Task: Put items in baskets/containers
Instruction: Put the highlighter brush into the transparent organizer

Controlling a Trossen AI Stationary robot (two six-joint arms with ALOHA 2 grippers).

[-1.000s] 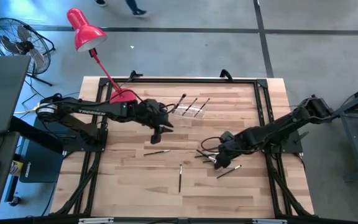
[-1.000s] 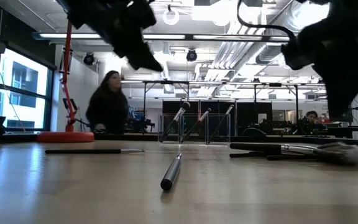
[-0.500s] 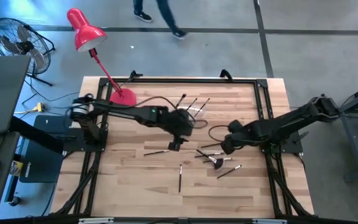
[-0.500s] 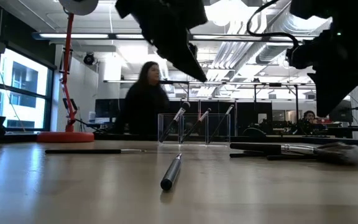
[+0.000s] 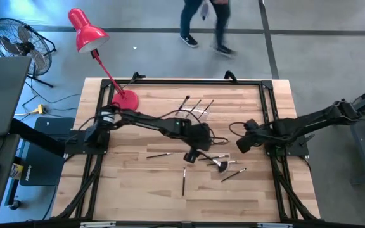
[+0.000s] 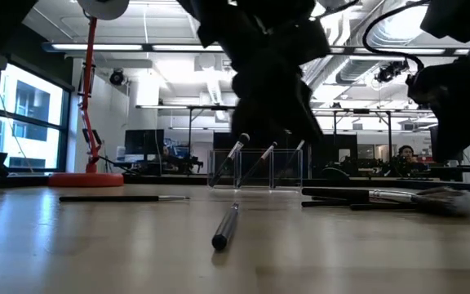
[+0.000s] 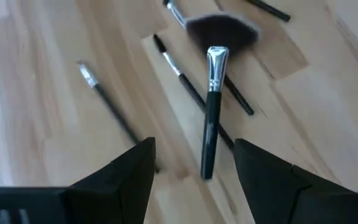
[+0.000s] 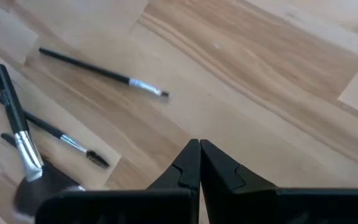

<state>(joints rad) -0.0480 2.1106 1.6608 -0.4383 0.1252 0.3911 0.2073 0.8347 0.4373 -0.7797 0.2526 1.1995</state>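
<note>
Several thin makeup brushes lie flat on the wood table: a cluster with the fan brush [image 5: 219,164], one [image 5: 160,154] to its left, one [image 5: 184,180] nearer the front and one [image 5: 232,174] at the right. Three more brushes lean in the clear holder [image 5: 194,111] at the far middle. My left gripper [image 5: 191,156] hangs open above the cluster's left end. In the left wrist view a black-handled brush [image 7: 211,118] lies below the gap between its fingers [image 7: 194,149], untouched. My right gripper [image 5: 241,144] is shut on nothing, right of the cluster.
A red desk lamp's round base [image 5: 125,99] stands at the table's far left. A black cable loop [image 5: 217,134] lies near the holder. The low view shows a brush [image 6: 225,227] pointing at the camera. A person [image 5: 204,22] walks beyond the far edge.
My left gripper has swung from beside the holder toward the table's right and near edges and has sunk over the brush cluster, rolling as it went. My right gripper has drawn back from the cluster toward the right edge. No brush has moved.
</note>
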